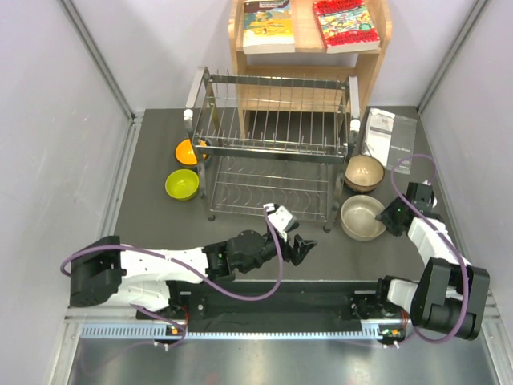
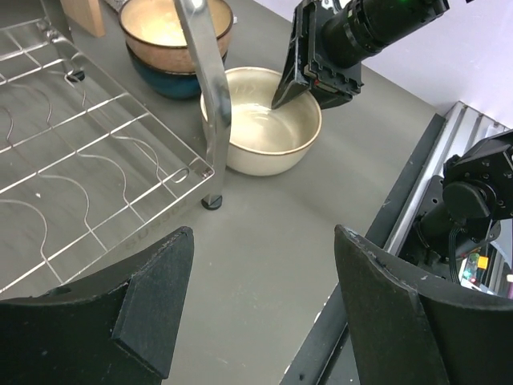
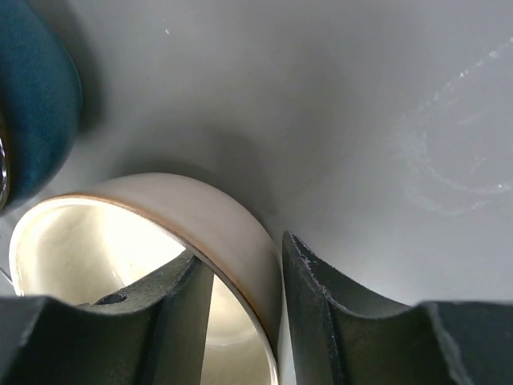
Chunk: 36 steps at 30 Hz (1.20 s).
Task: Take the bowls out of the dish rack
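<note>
The cream bowl [image 1: 362, 216] sits on the table [image 1: 152, 228], right of the dish rack [image 1: 272, 152]. My right end effector [image 1: 391, 216] straddles its near-right rim; I cannot tell whether it is pinching. Retreating while pinched could tip the bowl. The left end effector [image 1: 303, 247] gapes empty.

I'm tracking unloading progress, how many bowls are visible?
5: orange bowl and lime-yellow bowl left of the dish rack; beige bowl stacked on teal bowl right of it; cream bowl in front of those. Others may be hidden.
</note>
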Tool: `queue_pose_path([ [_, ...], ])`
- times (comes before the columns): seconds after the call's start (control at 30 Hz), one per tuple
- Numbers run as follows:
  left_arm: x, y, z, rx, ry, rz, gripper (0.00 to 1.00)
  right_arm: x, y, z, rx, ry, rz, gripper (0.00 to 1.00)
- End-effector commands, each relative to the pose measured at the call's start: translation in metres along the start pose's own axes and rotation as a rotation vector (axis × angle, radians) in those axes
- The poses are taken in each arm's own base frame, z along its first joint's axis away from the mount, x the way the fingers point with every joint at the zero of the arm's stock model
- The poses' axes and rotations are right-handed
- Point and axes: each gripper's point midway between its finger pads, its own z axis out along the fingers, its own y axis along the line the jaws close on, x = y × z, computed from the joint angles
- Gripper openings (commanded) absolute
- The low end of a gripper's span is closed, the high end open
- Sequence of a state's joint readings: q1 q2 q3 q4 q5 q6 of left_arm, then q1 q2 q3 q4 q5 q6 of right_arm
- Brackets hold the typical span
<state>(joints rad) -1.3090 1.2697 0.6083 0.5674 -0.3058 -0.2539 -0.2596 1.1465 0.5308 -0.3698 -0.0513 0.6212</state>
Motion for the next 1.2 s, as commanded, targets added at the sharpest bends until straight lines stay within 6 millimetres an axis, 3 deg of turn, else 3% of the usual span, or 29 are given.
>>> queue_pose_path([
  [0.0, -0.01, 0.003, -0.005, -0.015, -0.038, -0.03, 0.75, -0.025, 0.003, 0.004, 0.008, -0.082, 0.02, 0.39],
  [0.27, 0.003, 0.008, -0.004, -0.038, -0.005, -0.028, 0.75, -0.041, 0.015, 0.007, -0.011, -0.109, 0.03, 0.4],
  [0.5, 0.006, 0.013, -0.005, -0.06, -0.003, -0.032, 0.75, -0.053, 0.024, 0.008, -0.031, -0.131, 0.036, 0.46],
  [0.63, 0.007, 0.013, -0.005, -0.064, 0.001, -0.031, 0.75, -0.05, 0.026, 0.005, -0.043, -0.111, 0.027, 0.67],
  [0.8, 0.007, 0.023, -0.01, -0.115, -0.004, -0.048, 0.76, -0.056, 0.029, -0.021, -0.086, -0.171, 0.034, 0.79],
  [0.93, 0.007, 0.039, -0.021, -0.201, -0.005, -0.082, 0.76, -0.065, 0.034, -0.063, -0.14, -0.268, 0.037, 0.8],
  [1.07, 0.004, 0.077, -0.041, -0.411, -0.051, -0.154, 0.77, -0.068, 0.045, -0.094, -0.231, -0.343, 0.074, 0.8],
  [1.17, -0.006, 0.103, -0.068, -0.543, -0.098, -0.169, 0.78, -0.066, 0.056, -0.109, -0.298, -0.345, 0.072, 0.79],
])
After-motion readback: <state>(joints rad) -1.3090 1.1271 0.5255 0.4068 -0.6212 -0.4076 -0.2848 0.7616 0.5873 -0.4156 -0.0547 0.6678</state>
